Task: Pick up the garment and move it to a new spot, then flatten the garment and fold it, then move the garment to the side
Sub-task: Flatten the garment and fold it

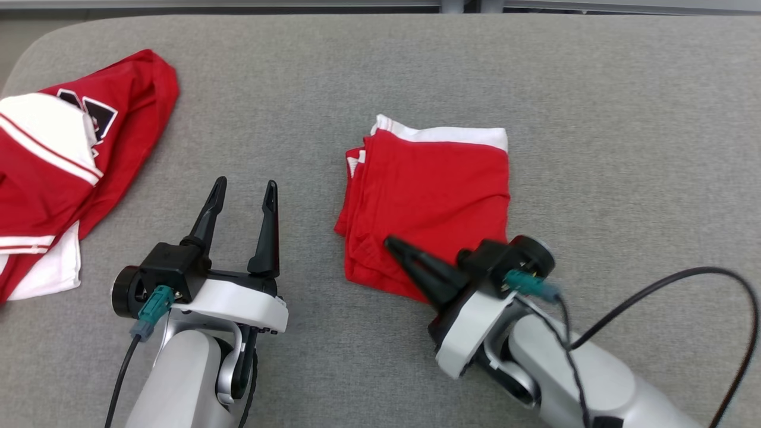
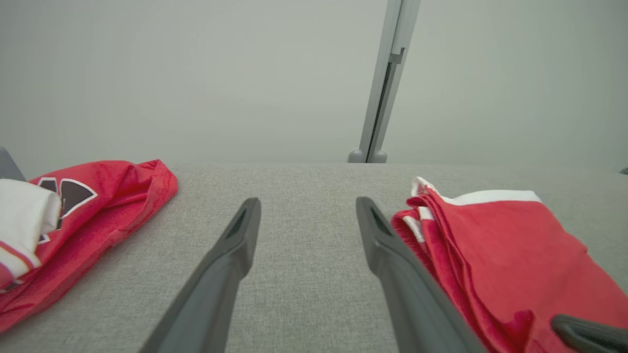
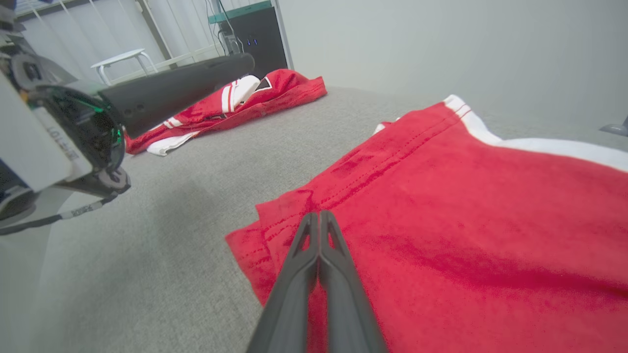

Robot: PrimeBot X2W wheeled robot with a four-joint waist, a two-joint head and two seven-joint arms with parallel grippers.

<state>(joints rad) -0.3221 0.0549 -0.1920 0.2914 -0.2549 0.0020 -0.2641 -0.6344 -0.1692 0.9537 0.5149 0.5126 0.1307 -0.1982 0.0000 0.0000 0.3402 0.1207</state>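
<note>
Head view: garment (image 1: 431, 196) lies folded at centre of counter (image 1: 594, 89), so prob. only the side move remains. Right gripper (image 1: 392, 244) pressed together, tips at its near left corner, likely to push. Left gripper (image 1: 247, 185) spread over bare counter, clear of cloth.

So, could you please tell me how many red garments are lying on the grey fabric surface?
2. A folded red garment with a white band lies in the middle; a crumpled red-and-white jersey lies at the far left. None appears hidden.
</note>
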